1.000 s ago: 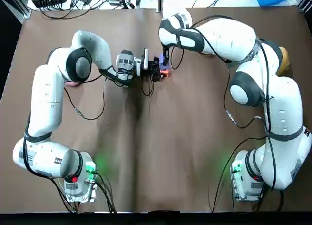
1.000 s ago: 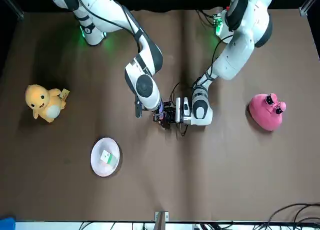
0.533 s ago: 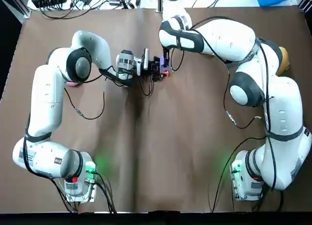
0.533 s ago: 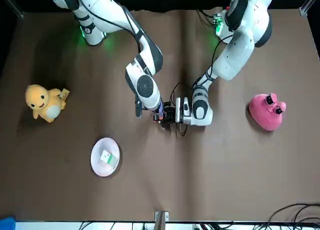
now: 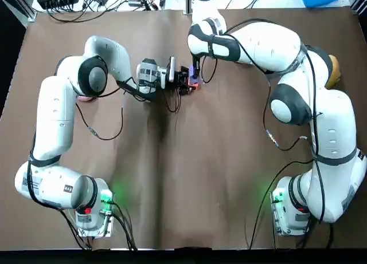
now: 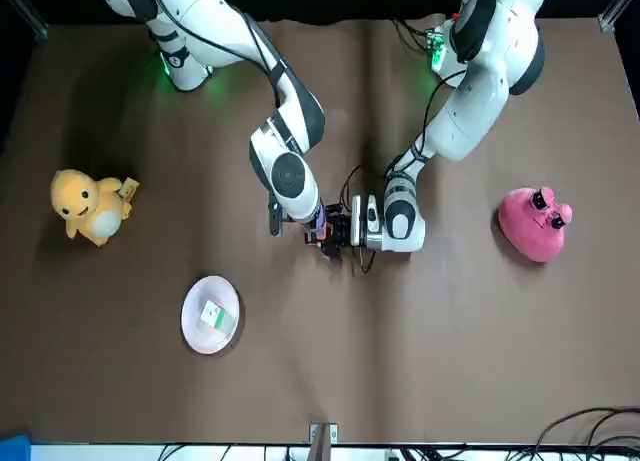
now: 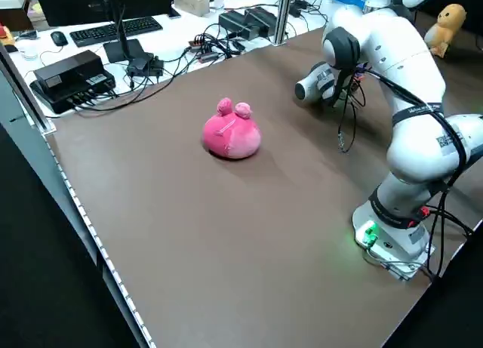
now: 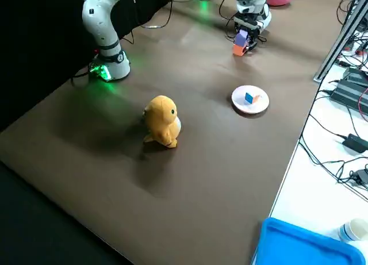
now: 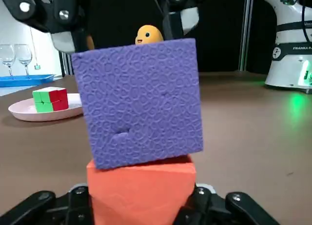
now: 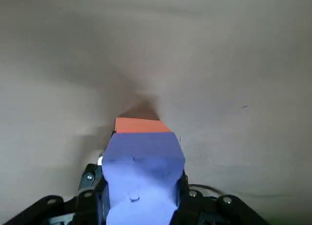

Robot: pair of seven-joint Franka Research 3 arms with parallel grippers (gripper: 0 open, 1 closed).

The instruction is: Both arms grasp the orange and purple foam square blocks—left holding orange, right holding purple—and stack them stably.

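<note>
**Left wrist view: purple seated on orange, a little askew, both blocks pinched**

Position: the purple block (image 9: 139,100) sits on top of the orange block (image 9: 141,191), at the far middle of the table (image 5: 172,178) where the two arms meet. Its lower edge is not parallel to the orange top face; it looks tilted and overhangs at the sides. I cannot tell whether the orange block rests on the table or is held just above it.

Tools: the left tool (image 5: 183,83) lies level and pinches the orange block by two opposite side faces. The right tool (image 5: 194,75) comes from above and pinches the purple block the same way.

Handling (judgement): both are foam, so very light, soft and easily squashed. The pebbled skin on the purple one should give good friction. Hold on flat opposite faces near mid-height and with little force, since a hard squeeze bulges the faces and spoils the seating. Being so light, a block may cling to a pad on release and get dragged off.

Versus 1.0 s ago: arm poses are almost identical. In the top view the purple block reads slightly nearer over the orange. The front view shows no clear shift.
</note>
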